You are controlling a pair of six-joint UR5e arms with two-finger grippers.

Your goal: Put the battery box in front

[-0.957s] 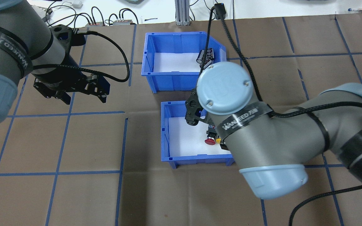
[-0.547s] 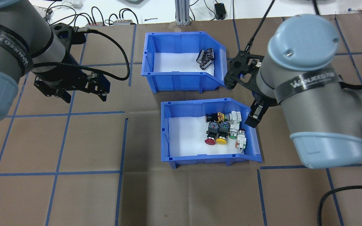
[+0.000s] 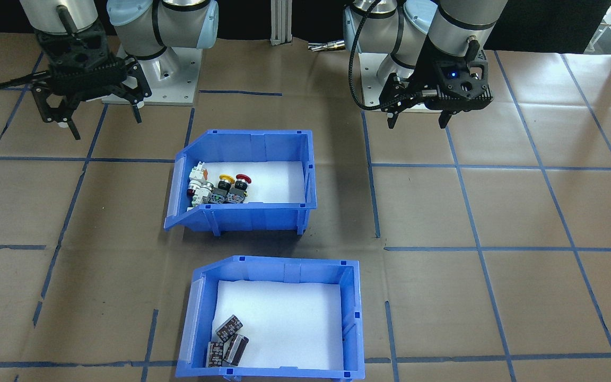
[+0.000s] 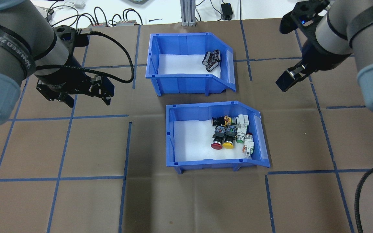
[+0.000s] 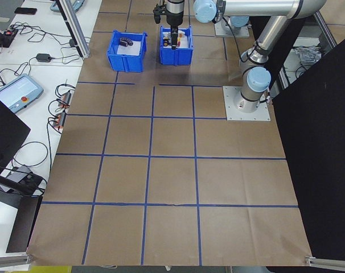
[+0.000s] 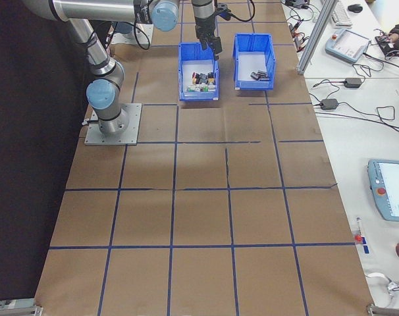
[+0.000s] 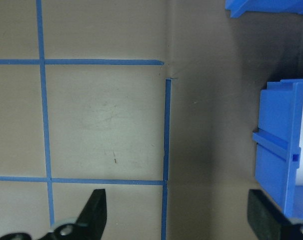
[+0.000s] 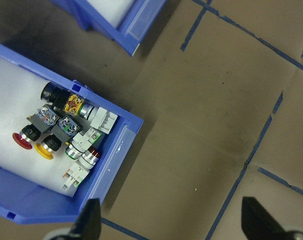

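Observation:
The battery box [image 4: 186, 85], a blue bin with white foam and a few dark batteries [image 4: 211, 60], stands on the far side of the table from me, at the bottom of the front-facing view [image 3: 279, 262]. Just nearer to me is the same kind of bin holding coloured push-button switches [image 4: 170, 139]. My left gripper [image 4: 87, 101] hangs open to the left of both bins, holding nothing. My right gripper [image 3: 105, 121] is also open and holds nothing, raised to the right of the bins. In the right wrist view the switch bin [image 8: 111, 160] lies below and to the left.
Brown paper with a blue tape grid covers the table [image 4: 206, 200]. Cables and small boxes [image 4: 108, 19] lie along the far edge, beside an aluminium post [image 4: 188, 13]. In the left wrist view the switch bin's wall [image 7: 279, 155] is at the right edge.
My right arm has swung off the switch bin, up and away to the right, uncovering it. Both bins and my left arm stay where they were.

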